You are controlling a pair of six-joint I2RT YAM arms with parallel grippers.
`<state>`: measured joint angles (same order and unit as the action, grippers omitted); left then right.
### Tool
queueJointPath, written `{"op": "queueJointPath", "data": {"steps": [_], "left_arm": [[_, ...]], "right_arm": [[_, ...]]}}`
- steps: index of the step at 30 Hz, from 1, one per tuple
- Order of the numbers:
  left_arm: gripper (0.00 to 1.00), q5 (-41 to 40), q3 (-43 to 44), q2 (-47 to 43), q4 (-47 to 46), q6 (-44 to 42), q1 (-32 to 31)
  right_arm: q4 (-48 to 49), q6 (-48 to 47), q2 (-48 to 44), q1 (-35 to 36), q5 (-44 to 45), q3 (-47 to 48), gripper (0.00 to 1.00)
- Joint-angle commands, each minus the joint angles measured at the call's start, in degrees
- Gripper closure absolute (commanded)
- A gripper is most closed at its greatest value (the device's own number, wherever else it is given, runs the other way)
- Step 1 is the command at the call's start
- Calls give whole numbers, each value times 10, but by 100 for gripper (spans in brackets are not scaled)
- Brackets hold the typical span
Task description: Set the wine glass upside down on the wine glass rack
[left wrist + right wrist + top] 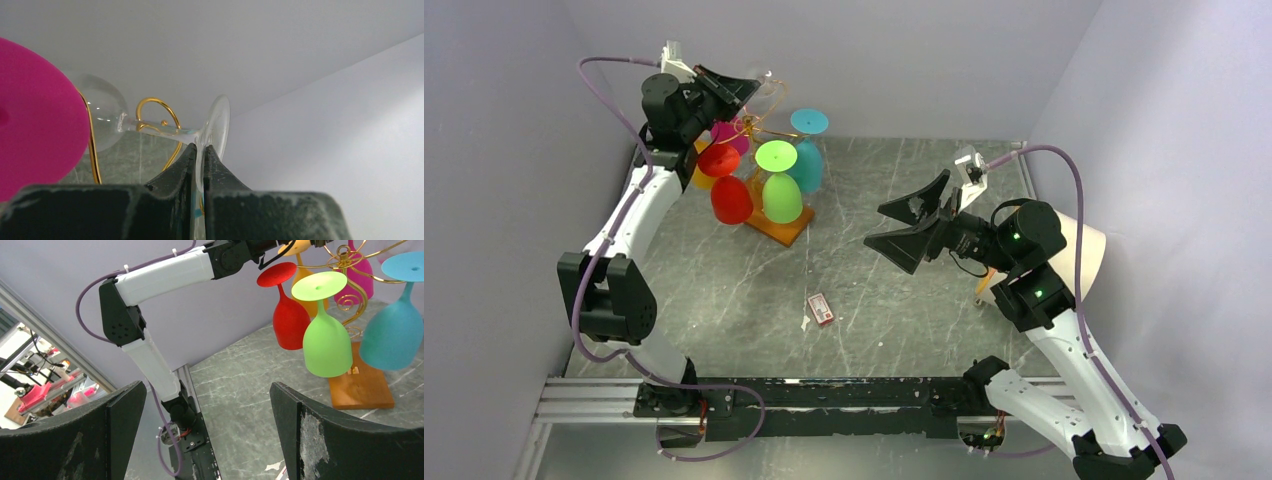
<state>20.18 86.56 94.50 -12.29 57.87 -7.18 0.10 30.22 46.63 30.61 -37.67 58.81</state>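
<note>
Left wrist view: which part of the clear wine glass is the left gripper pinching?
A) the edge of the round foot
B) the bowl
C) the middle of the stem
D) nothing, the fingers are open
A: the left gripper is closed on the foot rim of the wine glass; its stem and bowl point away past a gold curl of the wine glass rack.

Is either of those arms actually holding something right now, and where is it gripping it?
The left gripper pinches the clear wine glass by the edge of its round foot. The right gripper is open and empty.
</note>
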Motion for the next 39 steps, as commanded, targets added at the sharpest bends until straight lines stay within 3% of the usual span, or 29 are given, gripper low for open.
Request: {"op": "queueJointPath", "data": {"steps": [1,18,39], "left_arm": [[93,12,-4,-36,-20,6,-12],[93,48,-30,-34,-72,27,-31],[93,68,10,38,-173,22,-33]], "right_arm": [[18,2,-4,2,4,-3,0],[8,-8,-9,1,6,-4,0],[-12,-24,-14,2,12,12,0]]}}
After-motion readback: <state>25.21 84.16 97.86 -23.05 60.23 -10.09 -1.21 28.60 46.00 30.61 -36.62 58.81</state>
